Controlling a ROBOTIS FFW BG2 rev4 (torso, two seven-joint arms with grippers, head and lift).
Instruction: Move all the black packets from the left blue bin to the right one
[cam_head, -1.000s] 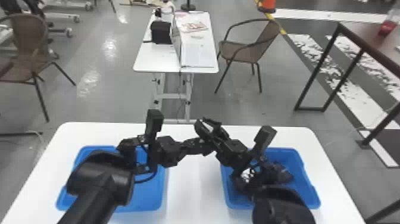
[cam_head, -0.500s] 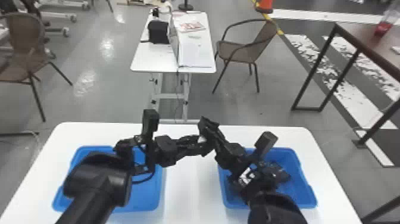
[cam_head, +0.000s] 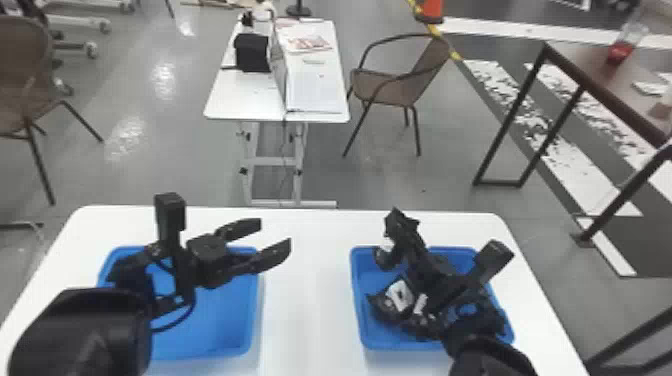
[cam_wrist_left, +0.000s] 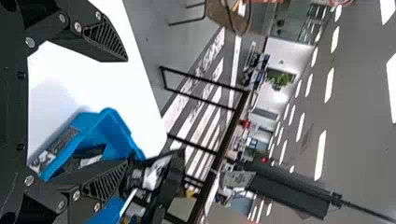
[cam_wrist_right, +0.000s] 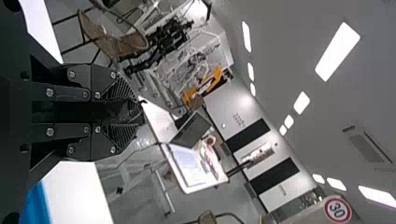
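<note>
On the white, smooth-topped bench, a blue rectangular left bin is placed at lower left. Crumpled black packets are heaped in the blue right bin, lower right; 1 black packet is clenched by the right pincer. The left pincer is released, spread wide.

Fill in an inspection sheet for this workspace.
Surface: white table bearing both bins.
Job's things: left blue bin; right blue bin with black packets inside; another packet held above its far rim.
Clutter: papers and black box on the far table.
Grippers: left gripper open, between the bins; right gripper shut on the held packet.
Cables: black cable looping beside the left wrist.
Surroundings: brown chair, orange cone.
</note>
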